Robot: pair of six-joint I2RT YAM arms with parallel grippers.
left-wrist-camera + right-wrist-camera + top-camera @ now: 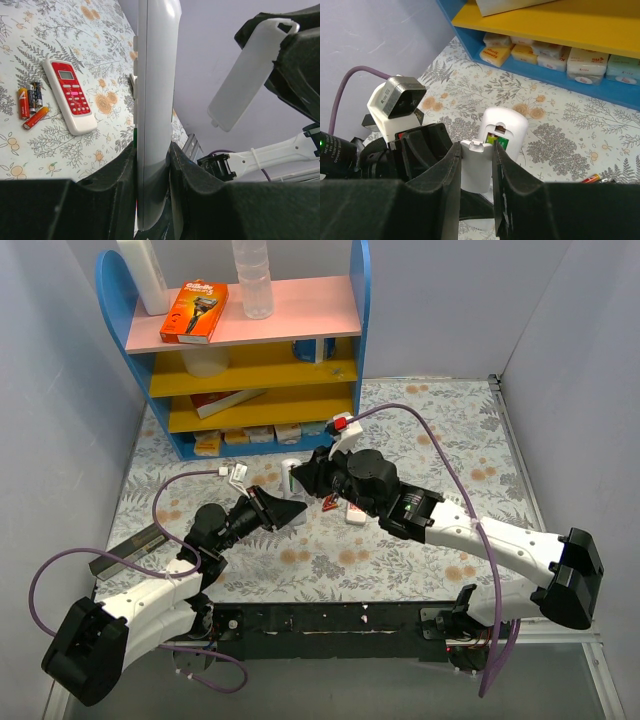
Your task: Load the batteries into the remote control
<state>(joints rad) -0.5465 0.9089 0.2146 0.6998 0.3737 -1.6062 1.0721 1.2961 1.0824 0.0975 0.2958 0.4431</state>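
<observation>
Gripping the remote upright, the left gripper is clenched tight around it; the right gripper pinches its loose back cover just beside it, batteries lying on the table.

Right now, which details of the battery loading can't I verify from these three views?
- Right wrist: how full the bay of the remote control is; the battery cover in the right gripper blocks its lower part.
- Left wrist: the remote control's button face; it is seen edge-on.
- Top external: the loose batteries; the right arm covers most of them.
</observation>
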